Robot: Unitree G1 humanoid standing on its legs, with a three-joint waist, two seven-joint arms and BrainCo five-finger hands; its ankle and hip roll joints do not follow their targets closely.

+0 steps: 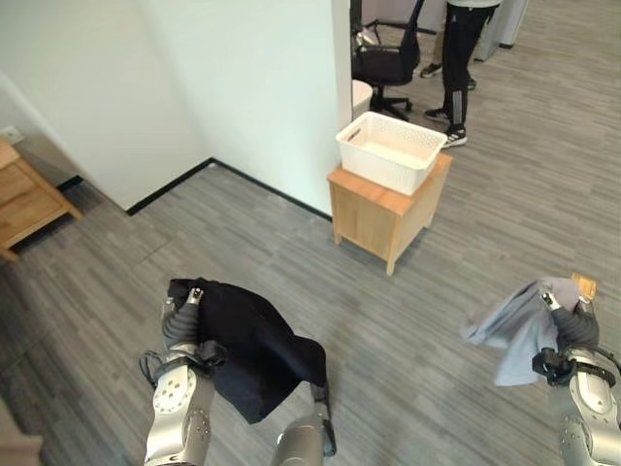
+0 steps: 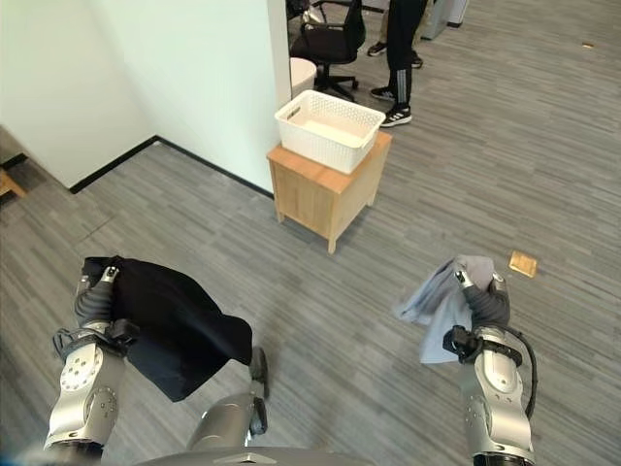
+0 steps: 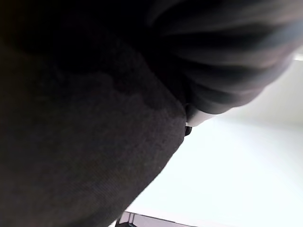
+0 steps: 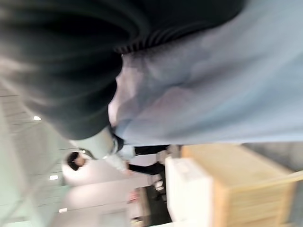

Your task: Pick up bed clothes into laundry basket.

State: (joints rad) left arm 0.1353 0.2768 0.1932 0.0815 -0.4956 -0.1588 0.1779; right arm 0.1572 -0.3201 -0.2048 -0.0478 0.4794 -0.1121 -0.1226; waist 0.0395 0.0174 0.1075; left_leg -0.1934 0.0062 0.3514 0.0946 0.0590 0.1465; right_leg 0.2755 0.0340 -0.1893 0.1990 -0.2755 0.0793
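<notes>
While both arms are loaded, neither garment is anywhere near its target. Left eye view: the left hand [image 1: 184, 316] is raised with a black garment [image 1: 254, 348] draped over it and hanging down toward the floor; the fingertips show, closed on the cloth. The right hand [image 1: 574, 325] carries a pale blue-grey garment [image 1: 519, 325] bunched against it, the loose end drooping to the inside. The white laundry basket [image 1: 390, 152] sits on a small wooden stand [image 1: 383, 216] well ahead, beside the white wall corner [image 1: 291, 107]. A person [image 1: 464, 58] stands just behind the basket, next to an office chair [image 1: 388, 60].

Right eye view: same layout. A small flat tan object [image 2: 523, 263] lies on the floor near the right hand.

Left wrist view: dark cloth lies across the lens, the ribbed cover above it; no finger is visible, so the grip cannot be read.

Right wrist view: blue-grey cloth lies over the hand, the fingers hidden; the stand and basket appear beyond.

Risks, as judged:
- Black garment is clamped in the left hand's fingers; arm swing while walking could slide it off.
- Its long tail hangs low and might catch the robot's step.
- Basket perches on a narrow stand; a hand striking the rim could shove it off.
- Person close behind the basket limits approach room.
</notes>
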